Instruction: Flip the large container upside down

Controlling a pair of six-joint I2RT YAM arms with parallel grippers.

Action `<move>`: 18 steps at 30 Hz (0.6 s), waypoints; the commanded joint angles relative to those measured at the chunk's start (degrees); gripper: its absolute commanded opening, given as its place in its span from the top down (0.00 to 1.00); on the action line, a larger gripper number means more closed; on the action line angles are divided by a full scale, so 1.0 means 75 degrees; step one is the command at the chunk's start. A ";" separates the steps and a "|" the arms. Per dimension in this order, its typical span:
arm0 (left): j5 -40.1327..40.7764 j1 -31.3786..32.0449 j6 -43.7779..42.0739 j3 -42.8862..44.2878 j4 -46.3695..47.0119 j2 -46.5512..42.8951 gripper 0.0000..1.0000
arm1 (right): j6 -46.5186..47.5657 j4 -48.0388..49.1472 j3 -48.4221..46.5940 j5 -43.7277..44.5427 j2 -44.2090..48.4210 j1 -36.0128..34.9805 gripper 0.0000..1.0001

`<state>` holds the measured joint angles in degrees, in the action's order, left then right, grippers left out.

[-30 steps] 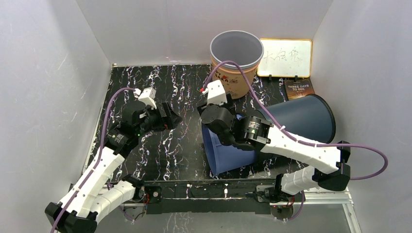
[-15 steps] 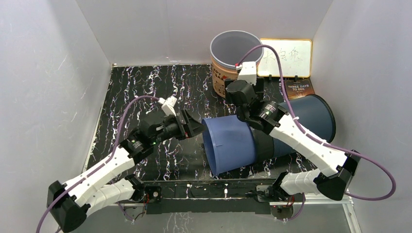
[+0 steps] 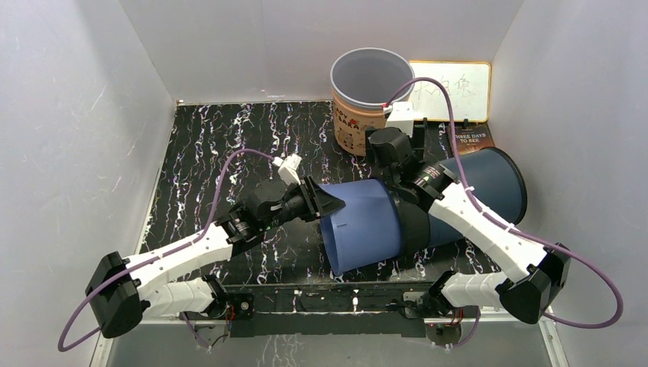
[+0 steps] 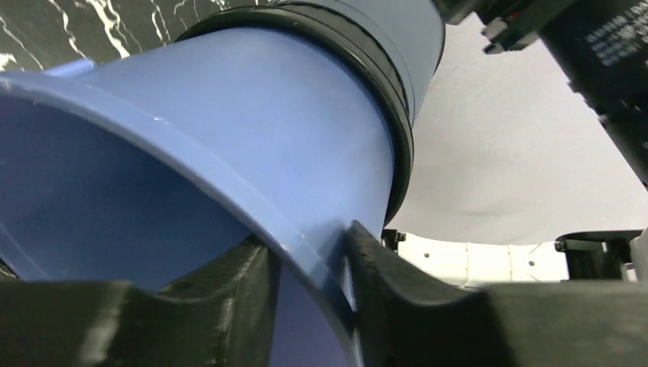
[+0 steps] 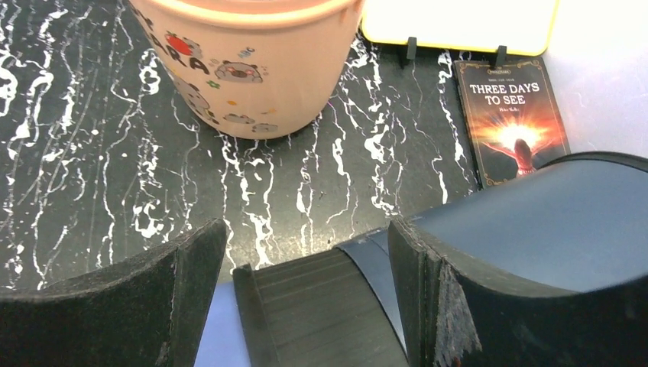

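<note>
Large container [image 3: 363,222] first: where is it, and how does it lie?

— On its side on the black marble table [image 3: 229,145], on the near side of the peach bucket [image 3: 355,130] and a little to that bucket's right. The pale blue rim [image 4: 191,164] points away to the bucket's near left. A black band [image 3: 413,222] rings the middle, and the darker end stretches off to the bucket's near right.

And the left gripper [image 4: 307,238]?

— At that rim, well nearer than the bucket. One finger sits inside the mouth and one outside, and the wall fills the narrow gap between them, so the jaws look pinched on the rim.

The right gripper [image 5: 304,233]?

— Just beside the bucket, at its near right, hanging over the band with the jaws spread wide. Whether a finger touches the blue wall, I cannot tell.

Anything else?

— A book [image 5: 508,122] lies flat to the bucket's right. A whiteboard [image 3: 451,92] stands just beside the bucket, also on its right.
</note>
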<state>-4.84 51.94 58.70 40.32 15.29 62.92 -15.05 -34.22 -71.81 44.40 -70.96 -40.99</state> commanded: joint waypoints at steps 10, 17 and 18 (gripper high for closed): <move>0.1800 0.0050 -0.0641 -0.0071 -0.1675 -0.1189 1.00 | 0.0019 0.0144 0.0825 -0.0288 0.0828 0.0396 0.25; 0.3335 0.0035 -0.1167 0.0199 -0.4036 -0.2955 1.00 | 0.0003 0.0218 0.1269 -0.0546 0.0765 0.0452 0.25; 0.3660 0.0038 -0.1178 0.0240 -0.4374 -0.3206 1.00 | -0.0012 0.0228 0.1287 -0.0571 0.0744 0.0468 0.25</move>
<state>9.13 52.71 54.92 39.92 -2.90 44.97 -15.22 -33.30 -62.87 41.69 -65.71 -37.85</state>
